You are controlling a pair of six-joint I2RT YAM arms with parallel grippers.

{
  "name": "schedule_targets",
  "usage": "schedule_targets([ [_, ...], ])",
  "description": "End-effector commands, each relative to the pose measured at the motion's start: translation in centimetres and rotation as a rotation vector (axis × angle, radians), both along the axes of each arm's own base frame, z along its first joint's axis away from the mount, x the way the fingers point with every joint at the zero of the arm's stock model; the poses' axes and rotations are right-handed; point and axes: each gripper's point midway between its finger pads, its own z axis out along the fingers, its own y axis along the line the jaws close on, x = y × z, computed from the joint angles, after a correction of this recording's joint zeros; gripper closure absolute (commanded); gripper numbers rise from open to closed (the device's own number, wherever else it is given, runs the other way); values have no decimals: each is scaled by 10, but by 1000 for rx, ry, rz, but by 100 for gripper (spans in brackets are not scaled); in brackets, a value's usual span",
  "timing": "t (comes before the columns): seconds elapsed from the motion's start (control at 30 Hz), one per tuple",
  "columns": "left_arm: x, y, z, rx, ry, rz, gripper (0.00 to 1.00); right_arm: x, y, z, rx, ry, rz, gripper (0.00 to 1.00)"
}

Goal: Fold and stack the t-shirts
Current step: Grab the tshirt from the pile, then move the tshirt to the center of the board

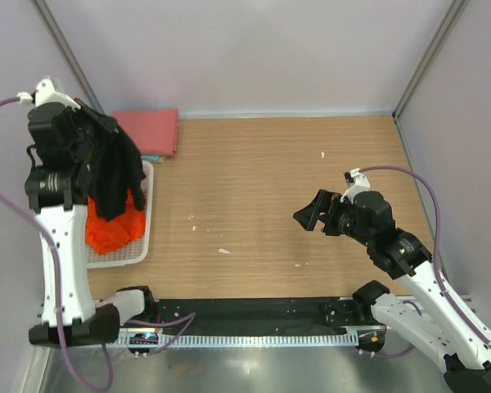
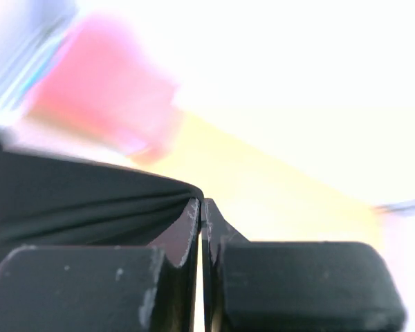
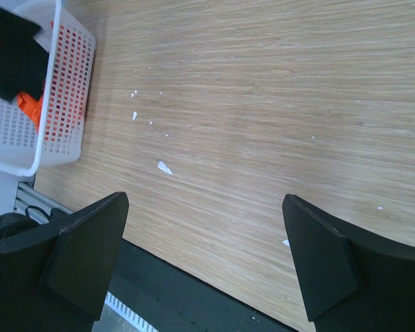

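My left gripper (image 1: 92,116) is raised over the basket and shut on a fold of the black t-shirt (image 1: 114,176), which hangs down from it. In the left wrist view the fingertips (image 2: 194,211) pinch the black cloth (image 2: 76,200) between them. The bright orange t-shirt (image 1: 110,231) lies crumpled in the white mesh basket (image 1: 141,252) beneath. The pinkish-red t-shirt (image 1: 150,131) lies folded flat at the back left of the table, and shows as a blur (image 2: 107,90) in the left wrist view. My right gripper (image 1: 311,214) hovers open over the table's right half, holding nothing (image 3: 204,200).
The basket (image 3: 62,117) stands at the table's left edge, with orange cloth (image 3: 29,107) showing through its mesh. Small white scraps (image 3: 164,167) dot the wooden table. A black strip (image 1: 254,311) runs along the near edge, and grey walls enclose the back and sides.
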Motion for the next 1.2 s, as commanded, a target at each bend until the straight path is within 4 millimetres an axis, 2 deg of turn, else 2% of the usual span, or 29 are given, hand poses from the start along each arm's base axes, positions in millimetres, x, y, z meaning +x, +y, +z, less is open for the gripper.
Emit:
schedule_targets([
  [0.0, -27, -78, 122, -153, -422, -301, 100, 7, 1, 23, 28, -39, -24, 0],
  [0.03, -34, -93, 135, -214, -463, -346, 100, 8, 1, 23, 29, -38, -27, 0],
  [0.07, -44, -119, 144, -254, -491, -448, 100, 8, 1, 23, 29, -36, -29, 0],
  [0.13, -51, -143, 152, -321, -527, -541, 100, 8, 0, 22, 30, -28, -37, 0],
  [0.17, -56, -161, 148, -347, -515, -605, 100, 8, -1, 21, 27, -23, -41, 0],
  [0.27, -59, -200, 106, -402, -423, -740, 100, 5, -5, 17, 21, -8, -61, 0],
  [0.3, -53, -209, 69, -412, -343, -748, 100, 5, -7, 15, 17, 0, -72, 0],
  [0.33, -51, -215, 47, -411, -303, -752, 100, 3, -11, 10, 7, 12, -85, 0],
  [0.37, -58, -227, 27, -407, -265, -778, 100, 5, -17, 7, -1, 17, -126, 0],
  [0.4, -56, -234, -26, -406, -152, -769, 100, 5, -21, 3, -9, 28, -148, 0],
  [0.43, -57, -238, -53, -400, -95, -756, 100, 1, -25, -5, -25, 55, -163, 0],
  [0.47, -64, -250, -83, -398, -23, -778, 93, 2, -29, -9, -31, 68, -194, 0],
  [0.5, -71, -252, -136, -386, 96, -767, 89, 0, -32, -13, -37, 83, -206, 0],
  [0.57, -83, -254, -191, -361, 239, -742, 77, -5, -38, -24, -61, 121, -231, 1],
  [0.6, -95, -247, -226, -338, 337, -715, 76, -9, -40, -31, -69, 150, -242, 1],
  [0.67, -104, -238, -251, -293, 401, -669, 73, -12, -44, -37, -71, 167, -260, 2],
  [0.7, -113, -232, -259, -275, 431, -657, 72, -12, -45, -39, -63, 174, -273, 3],
  [0.77, -116, -226, -258, -241, 423, -642, 60, -14, -42, -46, -56, 182, -259, 5],
  [0.8, -120, -222, -256, -228, 428, -636, 58, -16, -37, -48, -45, 192, -232, 7],
  [0.87, -120, -217, -249, -194, 410, -643, 53, -15, -34, -58, -44, 218, -231, 18],
  [0.97, -123, -213, -247, -139, 428, -667, 46, -10, -35, -79, -70, 287, -279, 28],
  [1.0, -125, -213, -248, -127, 446, -675, 46, -9, -36, -95, -95, 334, -302, 30],
  [1.1, -122, -220, -248, -117, 452, -719, 39, -7, -34, -120, -83, 408, -357, 33],
  [1.17, -112, -224, -247, -95, 453, -730, 35, -5, -32, -136, -78, 463, -397, 33],
])
